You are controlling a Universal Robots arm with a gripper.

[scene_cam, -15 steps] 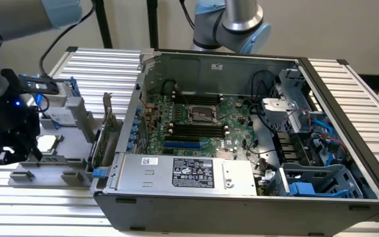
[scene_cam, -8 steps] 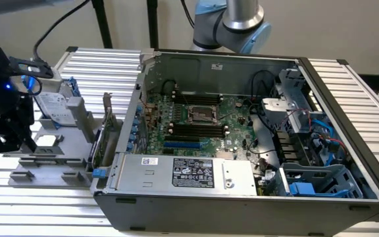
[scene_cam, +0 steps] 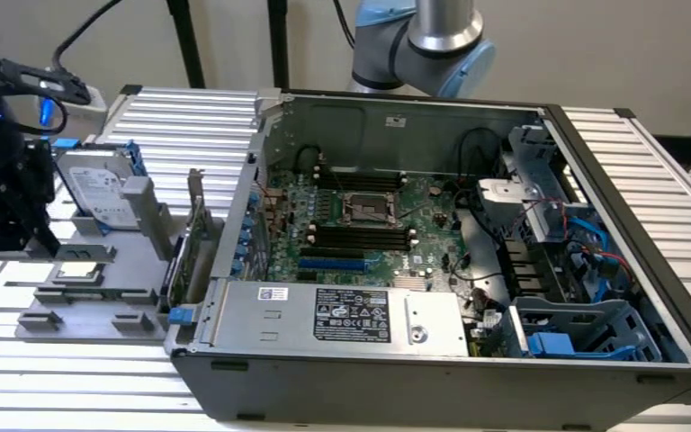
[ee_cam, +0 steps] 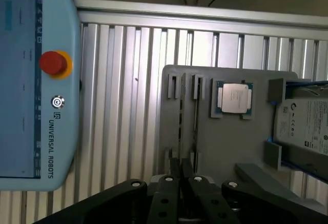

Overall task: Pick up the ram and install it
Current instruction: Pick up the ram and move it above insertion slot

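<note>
Here ram [ee_cam: 180,131] is held above grey tray [ee_cam: 230,142], in closed pincer [ee_cam: 180,171].

An open computer case [scene_cam: 442,373] takes up the centre and right of the frame on the slatted table [scene_cam: 58,387], its motherboard [scene_cam: 430,202] exposed above a silver power supply [scene_cam: 345,315]. At the left, a grey holder [scene_cam: 82,310] carries a hard drive [scene_cam: 94,189] and a square processor chip [scene_cam: 82,271]. An upright expansion card [scene_cam: 195,243] stands just beside the case.
</note>
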